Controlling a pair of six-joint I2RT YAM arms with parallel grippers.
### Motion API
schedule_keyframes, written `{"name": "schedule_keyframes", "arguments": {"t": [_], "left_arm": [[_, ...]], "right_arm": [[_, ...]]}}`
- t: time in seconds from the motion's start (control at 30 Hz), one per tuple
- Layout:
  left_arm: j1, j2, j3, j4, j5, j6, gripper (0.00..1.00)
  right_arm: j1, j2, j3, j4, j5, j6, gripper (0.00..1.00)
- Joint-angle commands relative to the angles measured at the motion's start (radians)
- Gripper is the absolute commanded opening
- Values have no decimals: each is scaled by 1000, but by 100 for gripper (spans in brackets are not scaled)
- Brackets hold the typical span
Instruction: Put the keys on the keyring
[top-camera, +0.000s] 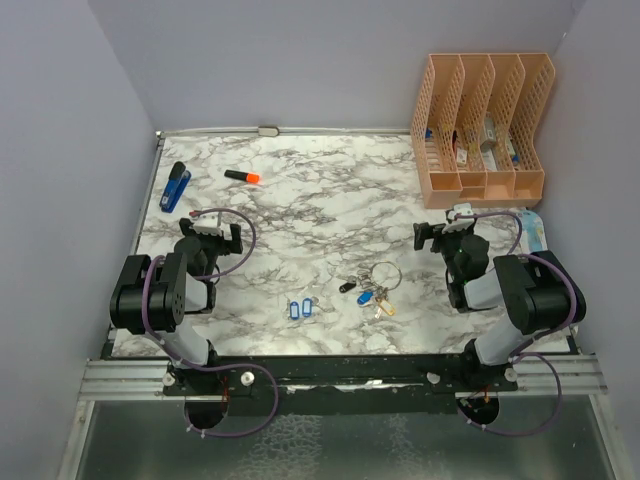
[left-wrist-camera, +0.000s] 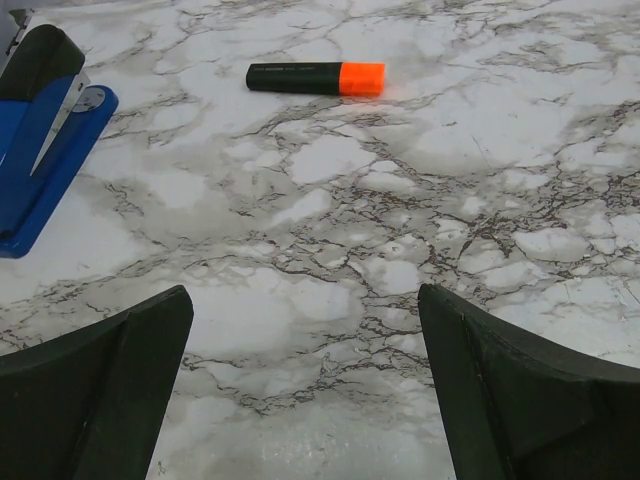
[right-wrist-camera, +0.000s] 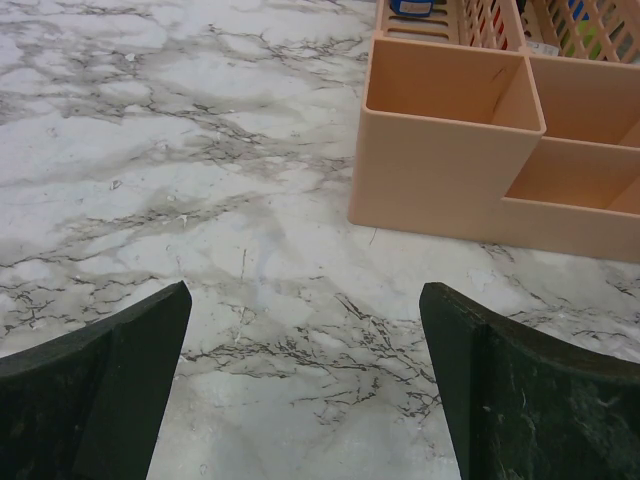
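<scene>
Both arms are folded back over their bases at the near edge of the table (top-camera: 320, 205), elbows up, wrists low and pointing toward the far side.

The left gripper (top-camera: 215, 232) sits on the left side of the table with its fingers (left-wrist-camera: 100, 390) spread wide and nothing between them. The right gripper (top-camera: 445, 233) mirrors it on the right side, also spread and empty, facing the peach desk organizer (top-camera: 485, 125) in the far right corner.

The keys (top-camera: 300, 308) are two blue tags lying flat side by side, near the front edge at centre. The keyring (top-camera: 385, 272) lies just to their right and slightly farther back, apart from them, with its cluster of tags on its near side. Both lie between the arms, well apart from either gripper.

Only the overhead view shows the keys and the keyring. The left wrist view shows a blue stapler (left-wrist-camera: 45, 150) at far left, a black highlighter (left-wrist-camera: 315, 77) with an orange cap farther ahead, and bare marble between the fingers. The right wrist view shows the organizer's open front compartments ahead and to the right. The contents of its back slots are too cropped to identify.
</scene>
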Motion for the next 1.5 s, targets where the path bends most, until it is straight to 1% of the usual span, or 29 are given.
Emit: {"name": "schedule_keyframes", "arguments": {"t": [0.0,0.33,0.5,0.53,0.6,0.7,0.77,0.87,0.93,0.97,1.03,1.17,1.3,1.33,1.43,1.47], "left_arm": [[-5,5,0,33,-19,9,99],[-5,5,0,34,-19,9,99],[-5,4,-1,37,-19,8,99],[-5,3,-1,37,-18,7,99],[-5,2,-7,49,-13,8,99],[-5,3,-6,47,-9,9,99],[-5,1,-8,48,4,16,99],[-5,-29,-7,12,32,34,99],[-5,-20,-13,43,34,29,99],[-5,-24,-12,31,34,32,99],[-4,-21,-12,38,34,29,99],[-5,-21,-5,23,32,27,99],[-6,-42,4,-1,4,14,99],[-4,-68,14,-34,7,9,99],[-4,-228,86,-281,57,29,99],[-3,-282,101,-331,91,45,99]], "right_arm": [[-8,6,8,45,-18,-16,99],[-7,5,10,43,-18,-17,99],[-7,-8,14,28,-44,-29,99],[-7,-36,25,-21,-70,-34,99],[-5,-120,74,-196,-117,-62,98],[14,-225,167,-463,-176,-47,88],[36,-267,210,-591,-223,-18,83],[111,-301,251,-738,-210,-53,82],[159,-320,268,-820,-203,-86,81],[175,-328,286,-876,-212,-103,79],[199,-337,337,-991,-246,-143,71],[222,-321,397,-1079,-281,-164,56],[225,-309,437,-1144,-273,-168,54],[225,-312,438,-1144,-274,-166,54],[226,-324,435,-1140,-269,-168,55],[227,-326,434,-1144,-269,-174,55]]}}
